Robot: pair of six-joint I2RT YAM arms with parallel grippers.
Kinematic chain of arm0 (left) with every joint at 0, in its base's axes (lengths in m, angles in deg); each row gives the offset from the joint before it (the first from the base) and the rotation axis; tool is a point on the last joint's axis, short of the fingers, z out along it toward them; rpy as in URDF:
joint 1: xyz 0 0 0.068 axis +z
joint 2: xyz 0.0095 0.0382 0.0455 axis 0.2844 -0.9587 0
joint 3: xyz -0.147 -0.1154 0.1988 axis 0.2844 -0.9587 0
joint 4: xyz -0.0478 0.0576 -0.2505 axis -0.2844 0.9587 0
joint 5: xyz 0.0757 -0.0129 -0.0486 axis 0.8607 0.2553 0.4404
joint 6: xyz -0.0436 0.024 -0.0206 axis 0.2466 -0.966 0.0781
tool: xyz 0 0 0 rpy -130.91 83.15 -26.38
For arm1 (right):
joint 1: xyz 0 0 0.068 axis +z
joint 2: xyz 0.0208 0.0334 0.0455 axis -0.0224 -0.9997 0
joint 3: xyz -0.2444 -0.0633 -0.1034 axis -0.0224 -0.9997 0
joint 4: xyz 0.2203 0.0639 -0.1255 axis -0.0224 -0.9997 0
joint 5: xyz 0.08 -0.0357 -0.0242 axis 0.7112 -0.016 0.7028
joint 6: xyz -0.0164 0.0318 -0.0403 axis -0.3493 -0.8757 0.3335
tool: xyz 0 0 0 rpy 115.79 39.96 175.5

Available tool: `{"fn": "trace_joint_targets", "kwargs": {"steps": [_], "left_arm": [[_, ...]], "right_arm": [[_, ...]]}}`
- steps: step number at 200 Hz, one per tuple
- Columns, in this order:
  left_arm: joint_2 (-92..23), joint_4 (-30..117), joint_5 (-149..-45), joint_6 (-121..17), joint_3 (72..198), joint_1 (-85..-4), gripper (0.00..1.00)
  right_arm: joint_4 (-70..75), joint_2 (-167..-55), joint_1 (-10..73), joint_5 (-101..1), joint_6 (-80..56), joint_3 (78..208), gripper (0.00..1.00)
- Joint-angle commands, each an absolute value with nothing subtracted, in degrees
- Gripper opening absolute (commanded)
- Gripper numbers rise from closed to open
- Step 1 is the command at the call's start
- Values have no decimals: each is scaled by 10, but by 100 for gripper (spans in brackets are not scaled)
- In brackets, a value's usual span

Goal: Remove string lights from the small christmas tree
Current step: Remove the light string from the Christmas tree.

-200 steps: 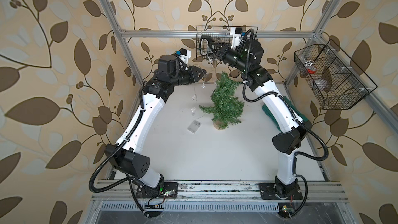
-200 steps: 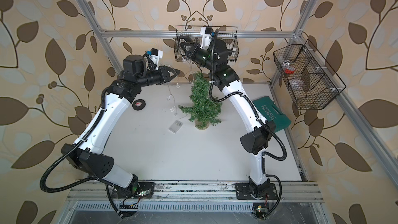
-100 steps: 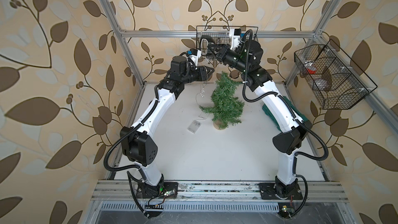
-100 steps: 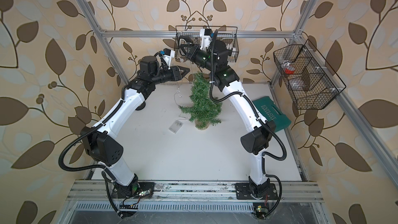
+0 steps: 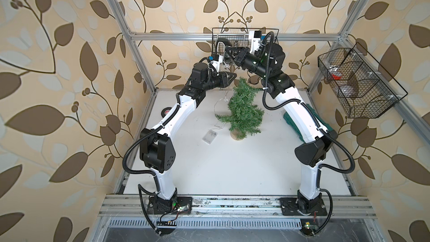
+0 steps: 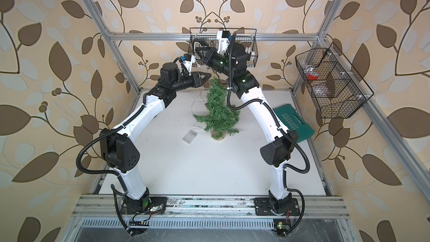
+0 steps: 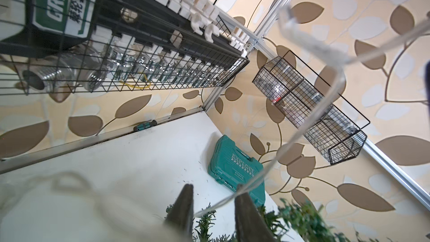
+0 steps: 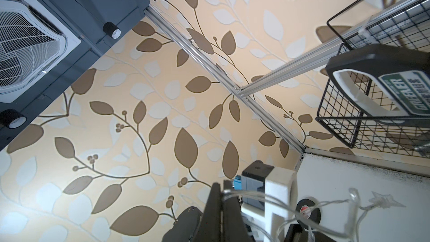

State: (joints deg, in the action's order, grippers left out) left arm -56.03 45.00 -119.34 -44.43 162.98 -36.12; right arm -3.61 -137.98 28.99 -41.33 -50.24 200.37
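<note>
Plainly the string lights (image 7: 311,45) are light, limp and slippery: thin wire with fragile clear bulbs. The right tool (image 8: 221,187) is pressed together on the strand above the small christmas tree (image 5: 244,110). From there it runs loose through the parted left tool (image 7: 214,190) and trails to the battery box (image 5: 209,136) on the bench (image 5: 232,171). Bare wire between bulbs looks the safest hold; needles may snag it.

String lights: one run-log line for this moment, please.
right gripper: shut on string lights, raised | left gripper: open around them near small christmas tree | battery box: on table
</note>
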Motion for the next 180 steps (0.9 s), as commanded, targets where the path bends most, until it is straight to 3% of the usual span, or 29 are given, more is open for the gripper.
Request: {"fn": "trace_joint_targets", "kwargs": {"steps": [1,29,86,109,154,180], "left_arm": [[-561,415,-1193,-448,1657,-367,19],[-559,431,-1174,-458,1667,-367,0],[-527,466,-1135,-478,1669,-367,0],[-507,486,-1119,-478,1665,-361,0],[-486,578,-1106,-472,1695,-332,0],[-467,613,-1098,-455,1703,-303,0]], "right_arm": [[-31,-1358,286,-421,-507,1997,0],[-31,-1357,282,-420,-508,1993,0],[-29,-1339,278,-422,-508,1967,4],[-26,-1328,273,-424,-508,1955,13],[-32,-1309,258,-421,-509,1943,51],[-30,-1284,245,-417,-509,1914,58]]}}
